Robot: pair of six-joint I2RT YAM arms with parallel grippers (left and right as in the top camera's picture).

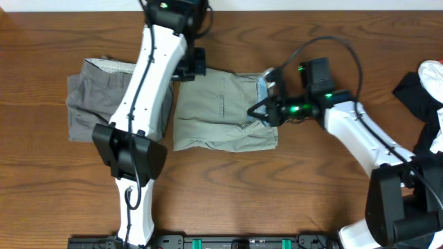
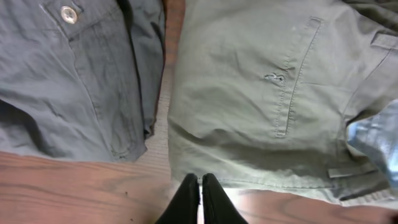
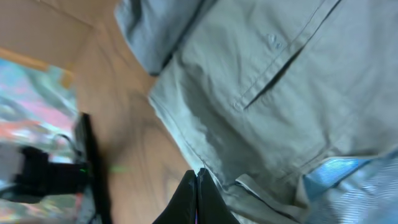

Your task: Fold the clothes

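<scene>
Student: Placement of the khaki shorts [image 1: 221, 114] was to be stated.

Tutor: They were laid flat and folded near the middle of the table [image 1: 228, 200], with the pale blue lining [image 1: 263, 84] exposed at their right end. Grey shorts [image 1: 86, 104], also folded, were laid just beside them to the left. In the left wrist view a narrow strip of wood was seen between the two. A button [image 2: 68, 14] was shown on the grey pair and a pocket [image 2: 292, 81] on the khaki pair.

Student: State of the grippers was asked next.

Tutor: The left gripper [image 2: 200, 190] was seen at the far edge of the khaki shorts, by their left corner, with its fingers pressed together. The right gripper [image 3: 197, 186] was set at the right end, by the waistband, with its fingers likewise clenched. Nothing was held in the left gripper; whether a cloth edge was pinched in the right could not be told.

Student: Other items were queried.

Tutor: A heap of black and white garments [image 1: 426, 90] was seen at the right edge of the table, well apart from both pairs of shorts.
</scene>
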